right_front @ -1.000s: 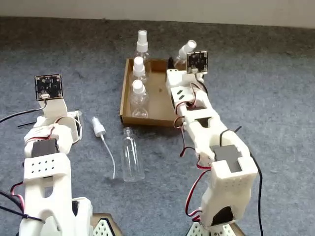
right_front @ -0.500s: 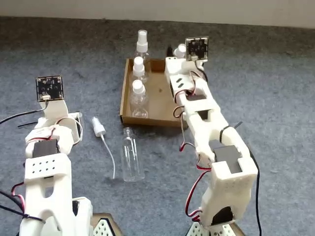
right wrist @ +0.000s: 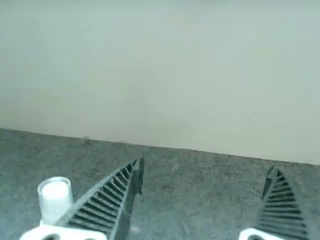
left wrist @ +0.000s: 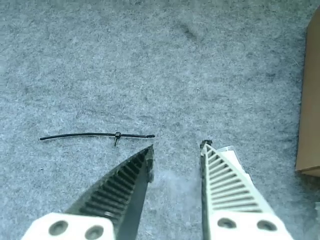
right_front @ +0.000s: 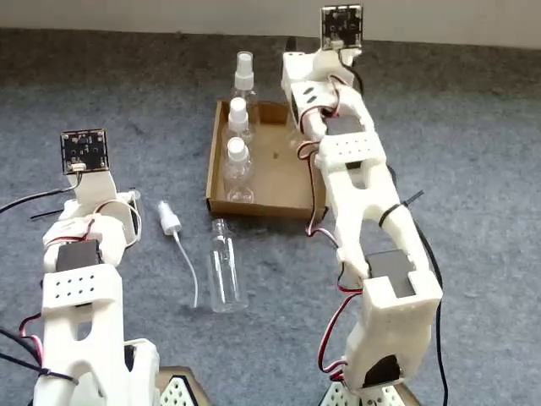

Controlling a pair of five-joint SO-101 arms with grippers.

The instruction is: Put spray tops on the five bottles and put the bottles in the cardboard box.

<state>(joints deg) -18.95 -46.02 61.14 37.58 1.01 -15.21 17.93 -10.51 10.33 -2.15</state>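
Observation:
The cardboard box (right_front: 269, 173) lies mid-table, and its edge (left wrist: 310, 95) shows in the left wrist view. Two spray-topped bottles (right_front: 239, 117) (right_front: 238, 165) stand in its left side. A third capped bottle (right_front: 243, 74) stands just behind the box. An uncapped bottle (right_front: 225, 266) lies on the carpet in front, beside a loose spray top (right_front: 169, 220) with its tube. My right gripper (right wrist: 204, 169) (right_front: 293, 49) is open and empty past the box's far edge, facing the wall, with a white cap (right wrist: 55, 196) beside one finger. My left gripper (left wrist: 177, 148) (right_front: 135, 207) hangs open over carpet near the loose spray top.
A black cable tie (left wrist: 97, 135) lies on the grey carpet ahead of the left gripper. The pale wall (right wrist: 160, 65) rises right behind the table's far edge. The right arm (right_front: 355, 178) stretches over the box's right side and hides it.
The right arm has stretched away toward the back wall, past the box's far edge. The spray-topped bottle seen at its gripper before is now out of sight. The left arm has stayed still.

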